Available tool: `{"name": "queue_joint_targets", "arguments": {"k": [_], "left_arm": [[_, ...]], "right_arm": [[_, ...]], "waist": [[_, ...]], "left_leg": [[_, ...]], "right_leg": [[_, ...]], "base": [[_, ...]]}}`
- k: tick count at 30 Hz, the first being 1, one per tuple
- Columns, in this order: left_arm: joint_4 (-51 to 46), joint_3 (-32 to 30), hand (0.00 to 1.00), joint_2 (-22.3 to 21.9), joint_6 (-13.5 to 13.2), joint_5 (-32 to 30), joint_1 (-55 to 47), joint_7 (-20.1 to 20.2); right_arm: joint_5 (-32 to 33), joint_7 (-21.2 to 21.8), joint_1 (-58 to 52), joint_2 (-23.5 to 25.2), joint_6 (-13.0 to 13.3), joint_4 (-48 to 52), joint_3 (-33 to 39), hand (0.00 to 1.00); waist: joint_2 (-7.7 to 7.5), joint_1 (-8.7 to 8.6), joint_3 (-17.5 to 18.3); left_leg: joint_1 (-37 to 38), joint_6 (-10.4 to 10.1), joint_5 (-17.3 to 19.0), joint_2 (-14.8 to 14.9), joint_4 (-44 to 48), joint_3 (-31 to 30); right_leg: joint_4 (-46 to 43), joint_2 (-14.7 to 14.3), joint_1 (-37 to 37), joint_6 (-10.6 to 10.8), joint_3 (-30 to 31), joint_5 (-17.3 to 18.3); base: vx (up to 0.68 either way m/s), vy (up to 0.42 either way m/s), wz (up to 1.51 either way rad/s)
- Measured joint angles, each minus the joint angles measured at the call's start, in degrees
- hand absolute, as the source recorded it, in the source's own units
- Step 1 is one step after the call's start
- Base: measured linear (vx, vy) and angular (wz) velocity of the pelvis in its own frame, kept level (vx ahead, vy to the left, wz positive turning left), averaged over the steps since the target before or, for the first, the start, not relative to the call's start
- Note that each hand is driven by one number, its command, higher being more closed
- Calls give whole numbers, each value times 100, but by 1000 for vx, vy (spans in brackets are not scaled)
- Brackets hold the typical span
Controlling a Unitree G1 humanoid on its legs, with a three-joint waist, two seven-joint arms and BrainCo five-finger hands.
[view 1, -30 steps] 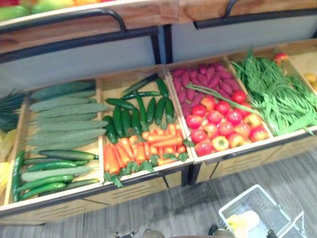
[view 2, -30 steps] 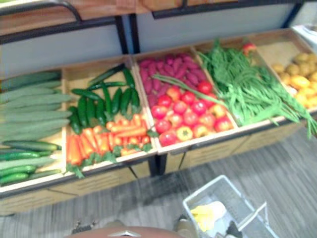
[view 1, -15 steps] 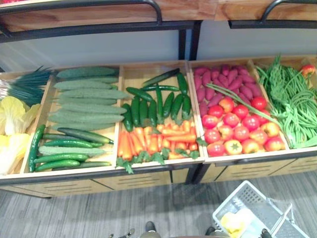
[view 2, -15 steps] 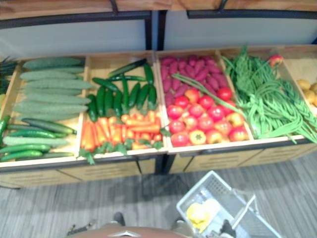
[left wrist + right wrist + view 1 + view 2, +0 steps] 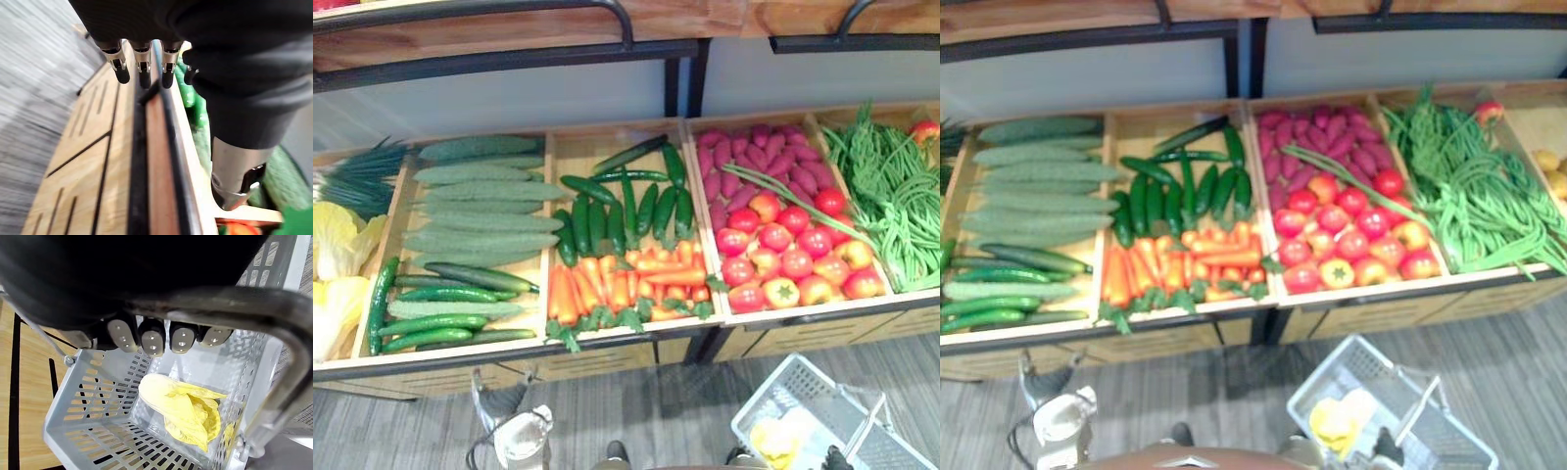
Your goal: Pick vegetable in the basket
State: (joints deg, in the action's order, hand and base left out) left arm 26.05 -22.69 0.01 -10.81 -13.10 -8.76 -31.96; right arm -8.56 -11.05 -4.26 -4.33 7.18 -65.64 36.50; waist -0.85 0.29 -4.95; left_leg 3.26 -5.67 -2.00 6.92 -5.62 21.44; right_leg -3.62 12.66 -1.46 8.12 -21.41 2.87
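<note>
Wooden produce stand (image 5: 607, 360). Grey basket (image 5: 800, 380) before front edge of tomato crate (image 5: 793, 311), its handle (image 5: 234, 308) gripped in curled right robot hand (image 5: 151, 339). Left robot hand (image 5: 142, 68), fingers straight, empty, at front edge of cucumber crate (image 5: 440, 352). Inside basket: yellow leafy vegetable (image 5: 183, 409).

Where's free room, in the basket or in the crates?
In the basket, bare floor between the yellow cabbage and the slotted walls. Carrot crate: bare wood at its back left corner. Tomatoes and cucumbers lie packed.
</note>
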Motion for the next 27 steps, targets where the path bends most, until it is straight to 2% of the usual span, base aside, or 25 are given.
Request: {"name": "queue_joint_targets", "arguments": {"k": [5, 11, 14, 15, 19, 21, 25, 27], "left_arm": [[-779, 358, 0, 144, -36, -552, -59, -313], [-1409, 1169, 0, 1052, -84, -1190, 85, -335], [-1574, 1604, 0, 1527, -318, -1587, 297, -127], [-1569, 1693, 0, 1681, -348, -1708, 386, -60], [-1434, 2015, 0, 2217, -431, -1968, 780, 110], [-1024, 2294, 0, 2654, -492, -2152, 980, 250], [-299, 2768, 0, 3091, -543, -2360, 1274, 590], [-4, 2925, 0, 3220, -531, -2415, 1414, 703]], "right_arm": [[2, -55, -3, 7, 70, 10, -277, 100], [1, -59, -39, -42, 110, 31, -558, 100], [-3, -44, -22, -100, 112, 54, -631, 100], [-12, -37, -9, -154, 114, 72, -728, 100], [-22, -26, -2, -213, 165, 73, -786, 100], [-22, -9, 6, -232, 167, 87, -838, 100], [-41, 17, 12, -373, 182, 215, -1038, 100], [-48, 17, 11, -400, 189, 228, -1044, 100]], "waist": [[0, 7, 5], [19, -51, 73], [65, -124, 102], [89, -180, 114], [115, -206, 125], [133, -288, 122], [245, -442, 99], [252, -480, 88]], "left_leg": [[62, -9, 6, 17, -23, 49], [135, -81, 58, 100, -18, 317], [123, -101, 90, 103, 10, 453], [127, -104, 101, 100, 12, 506], [166, -108, 105, 100, 14, 648], [300, -153, 145, 109, 15, 781], [380, -176, 321, 126, 16, 1060], [395, -157, 372, 112, 17, 1123]], "right_leg": [[2, -19, -21, -1, 74, 0], [63, -133, 109, -9, 383, -4], [72, -152, 217, -5, 531, -10], [80, -162, 245, -13, 612, -29], [196, -213, 343, -82, 902, -124], [199, -241, 343, -85, 1120, -126], [182, -304, 525, -123, 1474, -215], [186, -305, 562, -108, 1563, -241]], "base": [[-14, -1, -5], [-12, -17, -25], [40, -8, -24], [68, -5, -33], [68, -19, -43], [63, -25, -42], [27, -5, -46], [-3, 3, -27]]}}
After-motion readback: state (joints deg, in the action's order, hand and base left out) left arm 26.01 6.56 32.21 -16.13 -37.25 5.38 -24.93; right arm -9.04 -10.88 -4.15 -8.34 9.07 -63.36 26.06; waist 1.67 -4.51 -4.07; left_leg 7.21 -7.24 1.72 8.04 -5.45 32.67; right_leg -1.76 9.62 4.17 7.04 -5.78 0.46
